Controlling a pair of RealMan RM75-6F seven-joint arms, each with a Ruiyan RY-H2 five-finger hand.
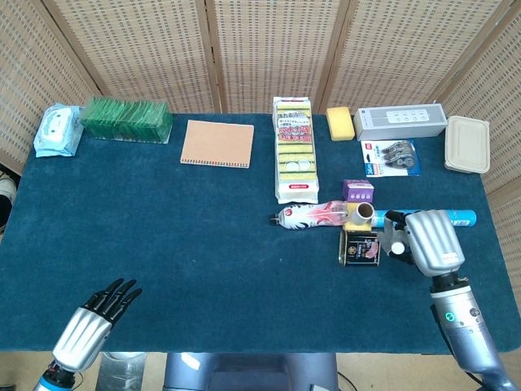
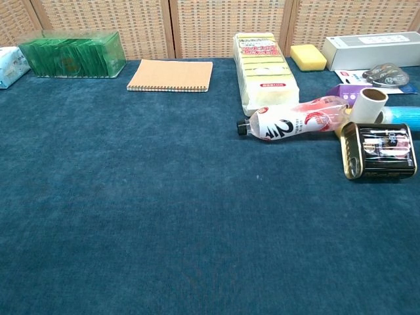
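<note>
Head view shows the right hand [image 1: 425,241] with fingers curled, holding a clear object with a white end, just right of the tin [image 1: 360,247] lying on the bench [image 1: 203,236], while the left hand [image 1: 91,323] hangs spread at the near edge.

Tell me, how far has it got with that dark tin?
Nothing looks done: the dark rectangular tin lies on the blue table beside the lying pink-labelled bottle. In hand: the right hand is alongside the tin; contact unclear. Gripping and lifting remain. The left hand is open, far off.
</note>
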